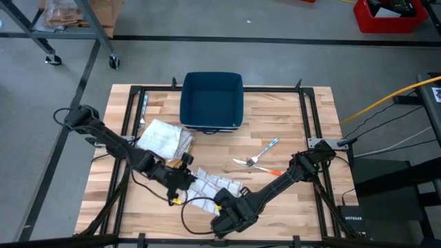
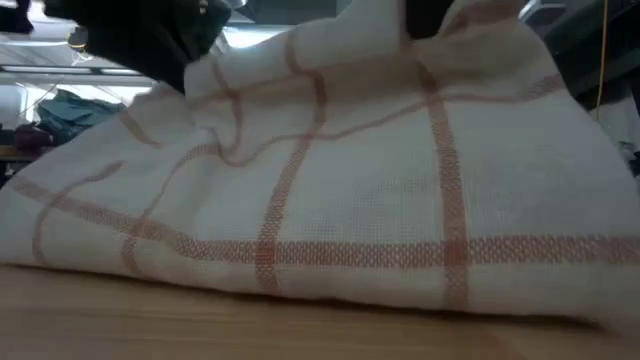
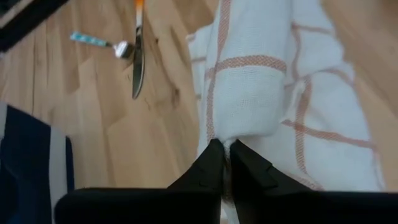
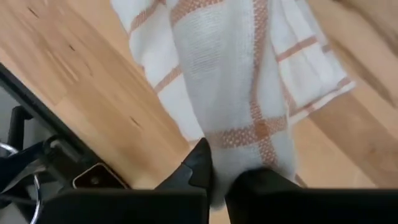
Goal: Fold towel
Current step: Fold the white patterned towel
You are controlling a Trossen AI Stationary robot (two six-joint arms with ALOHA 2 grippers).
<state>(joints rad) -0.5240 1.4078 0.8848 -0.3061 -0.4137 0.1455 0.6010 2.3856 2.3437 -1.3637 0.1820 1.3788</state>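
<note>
towel point(image 1: 213, 184) bunched near the desk's point(image 1: 289, 131) 6 o'clock edge | left gripper point(image 3: 225, 152) jaws pinching a towel fold | right gripper point(image 4: 227, 167) jaws pinching its hem too | spare cloth point(image 1: 164, 139) at 9 o'clock

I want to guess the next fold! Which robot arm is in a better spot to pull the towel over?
Probably both together. The left gripper and the right gripper are each shut on an edge of the checked towel. If only one moves, it's hard to call: either has bare table beside it.
</note>
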